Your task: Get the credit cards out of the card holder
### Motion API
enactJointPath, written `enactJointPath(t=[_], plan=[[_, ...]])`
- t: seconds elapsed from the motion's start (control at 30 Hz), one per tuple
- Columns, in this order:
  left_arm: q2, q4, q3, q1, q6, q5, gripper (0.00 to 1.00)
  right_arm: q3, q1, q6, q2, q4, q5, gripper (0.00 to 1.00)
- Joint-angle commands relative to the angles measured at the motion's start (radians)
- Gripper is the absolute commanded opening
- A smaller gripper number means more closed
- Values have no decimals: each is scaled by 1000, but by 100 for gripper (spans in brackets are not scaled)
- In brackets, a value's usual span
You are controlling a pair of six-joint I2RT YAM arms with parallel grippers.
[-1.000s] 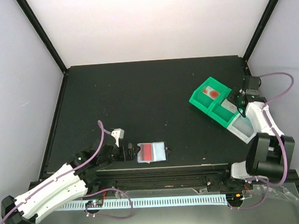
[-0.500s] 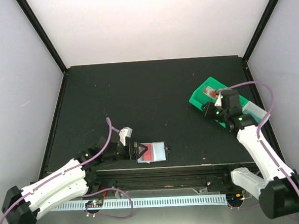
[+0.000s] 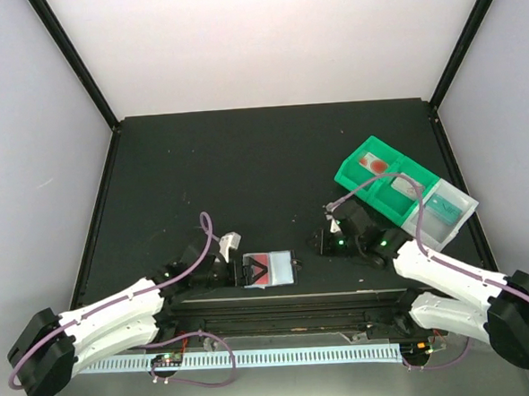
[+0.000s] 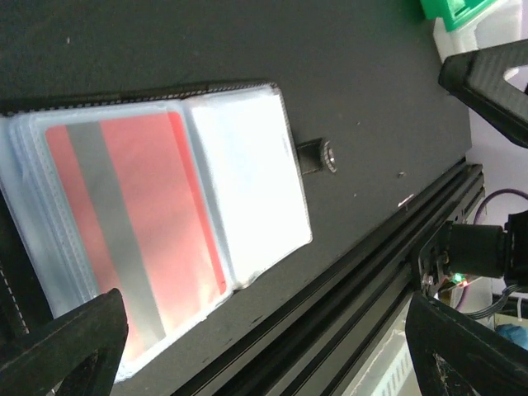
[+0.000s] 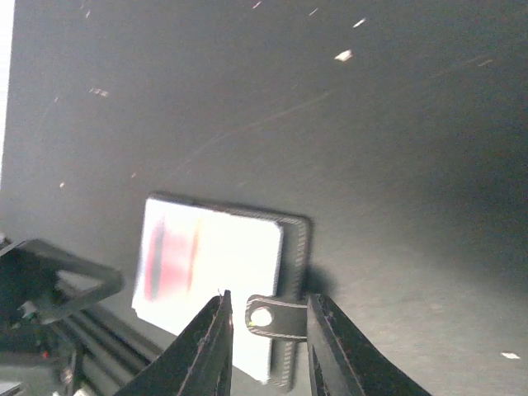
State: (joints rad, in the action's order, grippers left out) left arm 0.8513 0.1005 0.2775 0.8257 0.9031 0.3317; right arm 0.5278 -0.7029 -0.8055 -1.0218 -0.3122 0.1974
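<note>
While the wallet [image 3: 275, 268] lies open at 6 o'clock, the left gripper [image 3: 254, 272] gapes at its 9 o'clock edge; right gripper [image 3: 317, 241] slightly parted, empty.

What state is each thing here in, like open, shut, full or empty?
card holder, open, flat on the table
snap tab, undone
red card, inside the holder's clear pocket
white card, lying in the tray's green compartment
teal card, lying in the tray's clear end
left tool, open, over the card holder, empty
right tool, open, empty, above the snap tab
</note>
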Motion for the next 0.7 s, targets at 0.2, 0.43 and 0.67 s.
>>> enactJointPath(t=[0.2,0.43,0.67], plan=[[72,-128,-41,-7,6,33,94,27,-202,-170,-158,249,-6,25],[87,-229,-101,-5,53,60,94,81,-265,-190,-287,306,-6,24],[9,-177,-93,-6,64,40,94,109,-281,-195,-369,337,12,24]])
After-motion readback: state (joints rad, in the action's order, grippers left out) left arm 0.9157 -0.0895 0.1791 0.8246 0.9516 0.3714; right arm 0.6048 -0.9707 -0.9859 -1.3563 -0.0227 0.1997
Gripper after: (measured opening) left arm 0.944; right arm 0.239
